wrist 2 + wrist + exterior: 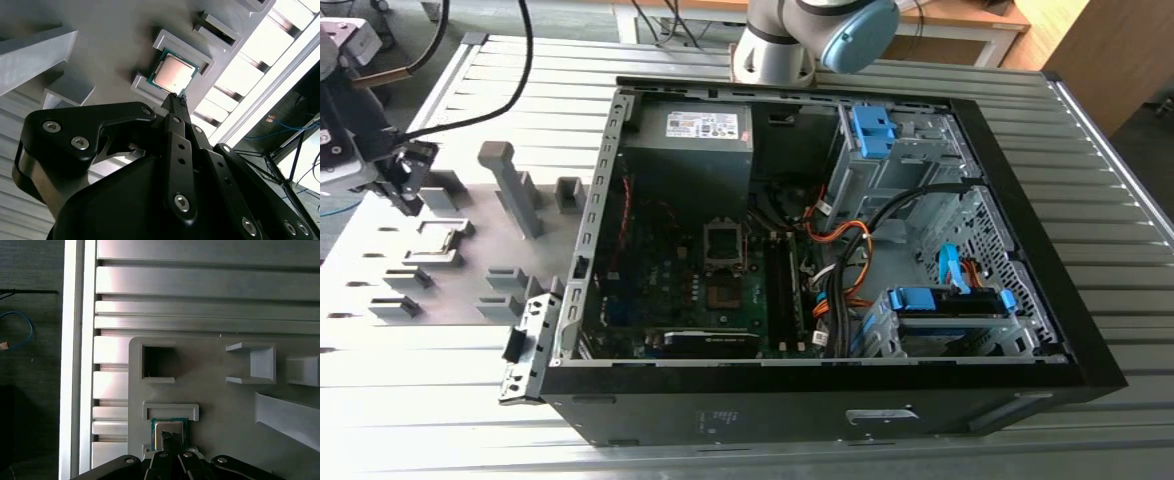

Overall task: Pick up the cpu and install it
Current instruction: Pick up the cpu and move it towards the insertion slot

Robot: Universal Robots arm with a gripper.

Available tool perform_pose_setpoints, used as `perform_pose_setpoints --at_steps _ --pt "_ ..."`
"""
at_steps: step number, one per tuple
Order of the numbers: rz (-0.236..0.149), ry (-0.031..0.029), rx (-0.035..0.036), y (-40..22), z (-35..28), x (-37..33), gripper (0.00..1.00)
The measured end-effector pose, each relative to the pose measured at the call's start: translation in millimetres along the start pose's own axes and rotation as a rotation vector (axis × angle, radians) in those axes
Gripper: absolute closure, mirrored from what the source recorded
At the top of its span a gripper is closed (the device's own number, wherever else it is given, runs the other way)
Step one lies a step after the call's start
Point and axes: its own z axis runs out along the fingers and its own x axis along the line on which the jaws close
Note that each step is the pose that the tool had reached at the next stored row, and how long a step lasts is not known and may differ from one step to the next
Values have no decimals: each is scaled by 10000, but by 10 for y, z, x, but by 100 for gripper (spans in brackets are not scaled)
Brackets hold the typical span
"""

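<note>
At the exterior view's left, the gripper is held low over a grey fixture plate. This plate is laid on the slatted metal table beside the open computer case. In both wrist views the fingertips are seen drawn together into one narrow point with nothing between them, so the hand is judged closed and empty. That point is poised over one edge of the cpu. Whether it is touched cannot be settled.

The cpu is found lying flat, metal top upward, between two facing bracket-shaped holder blocks on the plate, just under the gripper. It is hugged by the blocks' walls, presumably so that its position is fixed and known, with two opposite sides left open. Other holder blocks are set apart around it, probably for other parts.

Further right, the case is laid on its side with the panel removed, so that the motherboard is turned upward and can be reached from above. The socket is seen near the board's middle, well apart from the cpu, and appears unfilled. The work is therefore judged to be at the pick-up stage, with nothing lifted and nothing installed. The arm's base is mounted behind the case, seemingly so that both plate and board are within reach.
</note>
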Motion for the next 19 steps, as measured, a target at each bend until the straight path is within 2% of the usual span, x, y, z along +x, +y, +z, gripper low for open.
perform_pose_setpoints --at_steps 5,10,19 --pt "-74 29 3 -29 88 2 89" --pt "-149 105 40 -45 157 3 89" --pt "-180 202 111 -50 215 -29 89"
